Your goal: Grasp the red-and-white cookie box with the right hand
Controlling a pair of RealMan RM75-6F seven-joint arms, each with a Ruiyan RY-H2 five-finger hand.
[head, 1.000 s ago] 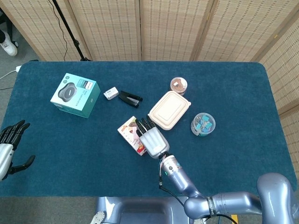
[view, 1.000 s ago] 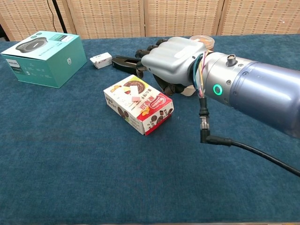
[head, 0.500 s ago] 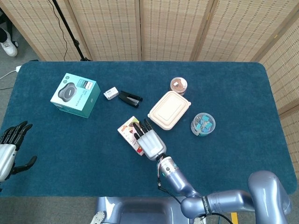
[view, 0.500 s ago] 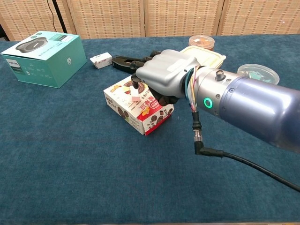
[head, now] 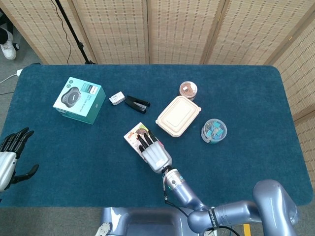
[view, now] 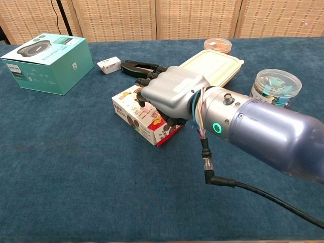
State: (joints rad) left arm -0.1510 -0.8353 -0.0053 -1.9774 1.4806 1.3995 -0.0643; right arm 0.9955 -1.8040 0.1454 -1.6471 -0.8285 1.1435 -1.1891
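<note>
Blue felt covers the surface; your right hand (view: 171, 94) lies over the cookie box (view: 144, 117) directly beneath it, fingers draped, grip not confirmed. Thin, light cardboard probably dents easily: take its long sides, squeezing gently.

The right hand (view: 172, 93) lies on the cookie box (view: 136, 114).

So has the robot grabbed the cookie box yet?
Nearly. Done: the right hand has reached the cookie box and lies over its top. In hand: the fingers drape across it. Left: closing a firm grip; the box sits on the table, unlifted. The left hand waits aside.
</note>
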